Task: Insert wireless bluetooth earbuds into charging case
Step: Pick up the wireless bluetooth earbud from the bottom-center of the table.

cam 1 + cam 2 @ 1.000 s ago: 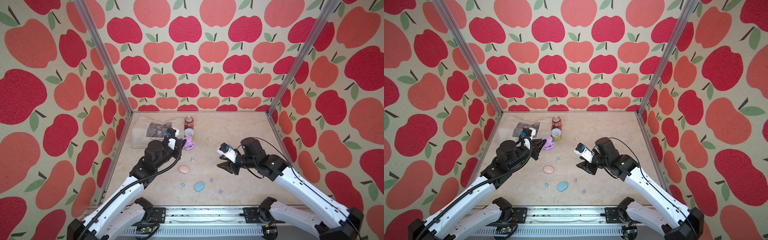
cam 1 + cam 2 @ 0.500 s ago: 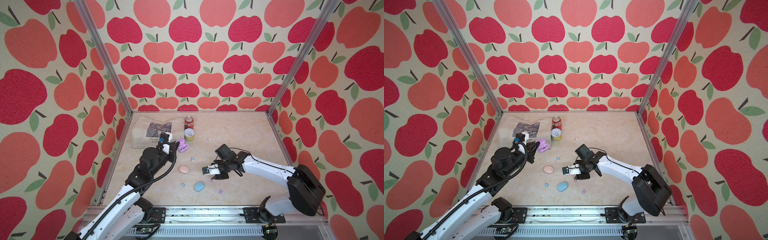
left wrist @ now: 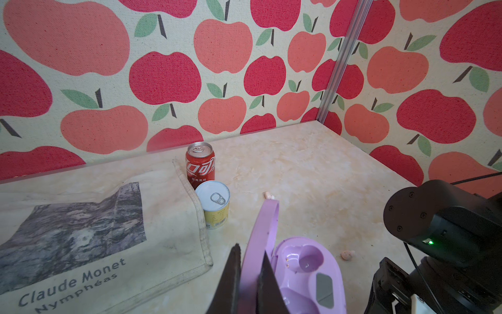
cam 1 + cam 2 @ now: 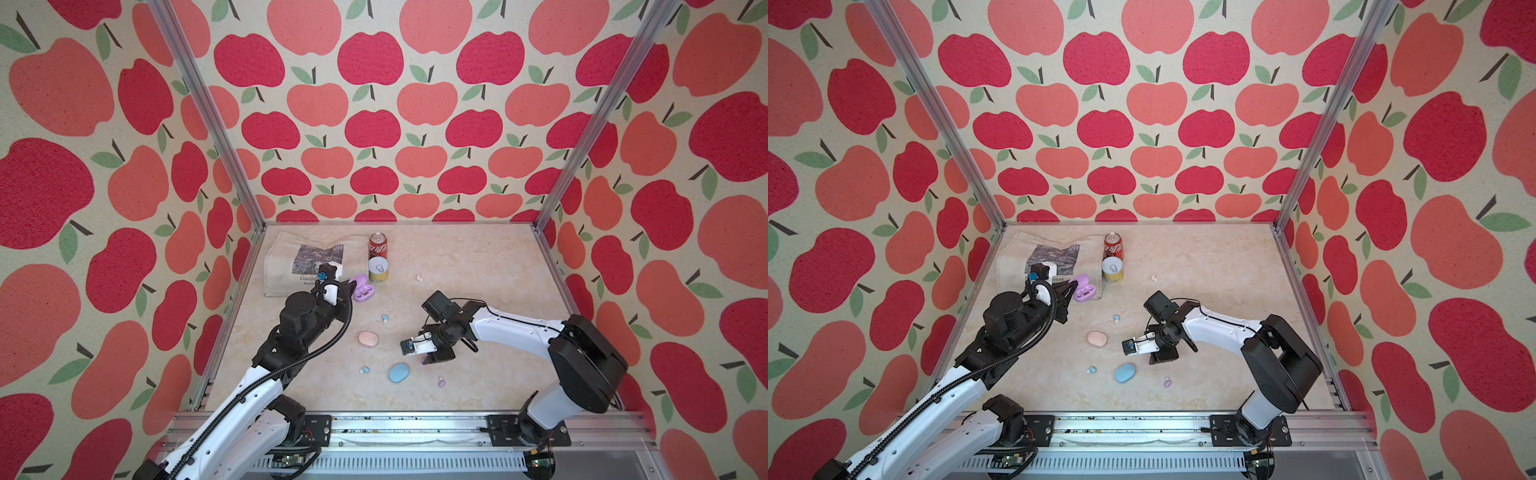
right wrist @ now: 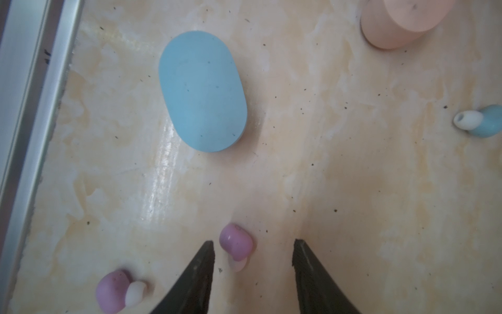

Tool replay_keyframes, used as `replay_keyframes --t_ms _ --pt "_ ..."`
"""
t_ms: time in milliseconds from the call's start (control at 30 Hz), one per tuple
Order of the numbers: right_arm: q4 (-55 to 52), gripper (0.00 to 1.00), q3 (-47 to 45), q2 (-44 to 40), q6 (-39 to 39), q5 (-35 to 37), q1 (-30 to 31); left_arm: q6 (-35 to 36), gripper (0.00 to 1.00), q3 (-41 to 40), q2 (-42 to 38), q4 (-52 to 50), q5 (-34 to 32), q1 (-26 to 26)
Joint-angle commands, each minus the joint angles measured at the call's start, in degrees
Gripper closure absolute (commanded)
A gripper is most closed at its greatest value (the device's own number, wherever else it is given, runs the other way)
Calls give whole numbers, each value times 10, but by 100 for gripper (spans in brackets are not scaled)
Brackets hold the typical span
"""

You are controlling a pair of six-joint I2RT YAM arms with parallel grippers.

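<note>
Right fingers (image 5: 201, 280): partly open, empty, tips low over the table (image 5: 353, 163), straddling a purple earbud (image 5: 235, 243) at 2 o'clock from the blue case (image 4: 399, 372).
Risk: earbud sits off-centre beside one finger, so closing may flick it away.
Left fingers (image 3: 229, 282): pinched shut on the raised lid (image 3: 267, 225) of the purple case (image 3: 307, 271), at 11 o'clock on the table.
Risk: a slipping lid pinch would tip or close the case.

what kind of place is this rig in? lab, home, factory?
Probably a purpose-built robot test booth, not a home: apple-print walls on three sides, an aluminium corner post, and a metal mounting rail along the front.
</note>
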Motion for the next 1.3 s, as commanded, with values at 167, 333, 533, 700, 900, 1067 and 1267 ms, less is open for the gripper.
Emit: replay_keyframes --t_ms 167,333,533,700,900,1067,1267 --pt "8 53 -14 10 -4 -4 3 -1 100 -4 12 24 20 13" --pt "21 54 -24 10 -1 -7 3 -4 100 -7 18 33 22 19" --pt "39 54 -42 3 4 -7 3 -7 100 -8 26 39 28 22" --pt "49 58 -44 4 13 -4 5 -9 100 -5 33 43 30 22" --pt "57 67 -40 9 21 4 8 -8 100 -2 39 48 29 23" --pt "64 73 -37 11 22 6 15 -6 100 -3 42 53 29 24" --pt "75 80 -32 14 43 17 21 -4 100 -6 39 54 27 27"
